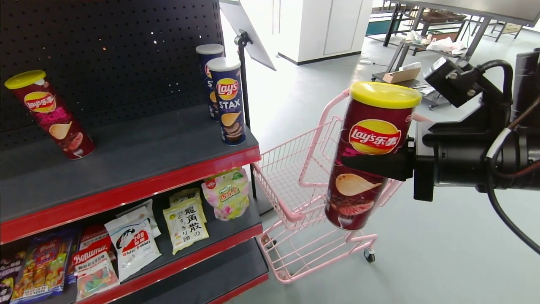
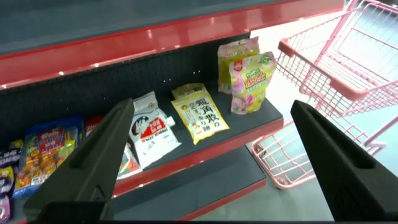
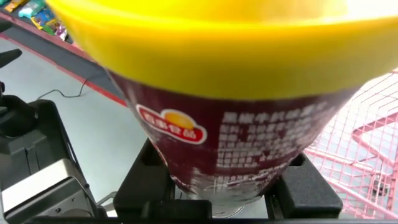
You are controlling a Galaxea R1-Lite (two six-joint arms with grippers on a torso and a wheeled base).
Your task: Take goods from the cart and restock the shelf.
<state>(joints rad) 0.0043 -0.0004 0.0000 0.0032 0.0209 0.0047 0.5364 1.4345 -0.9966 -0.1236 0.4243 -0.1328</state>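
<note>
- Background: a grey-floored room, with a white cabinet at 12 o'clock and work tables at 1 o'clock in the head view.
- Shelf unit [image 1: 139, 169]: one, filling the 9 o'clock side. It has a black pegboard back and red-edged boards.
- Pink cart [image 1: 295, 177]: one, on the floor at 4 o'clock, just beside the shelf end.
- Right arm: enters level from the 3 o'clock edge. The right gripper [image 1: 375, 164] is clamped round the middle of a maroon can.
- Maroon cans with yellow lids: two. The held can [image 1: 371, 156] hangs nearly upright in front of the cart, its base tipped slightly toward the shelf. The shelved can [image 1: 50, 114] stands on the top board at 9 o'clock and appears to lean.
- Blue cans [image 1: 228, 101]: two, at 11 o'clock at the top board's end, one behind the other.
- Left gripper [image 2: 211, 168]: fingers spread wide, holding nothing, facing the lower board.
- Snack packets [image 1: 185, 223]: overlapping on the lower board, no firm count.
- Obscured: the rear blue can is half hidden, the held can covers the cart's handle, and the packets at 8 o'clock are cut off.
</note>
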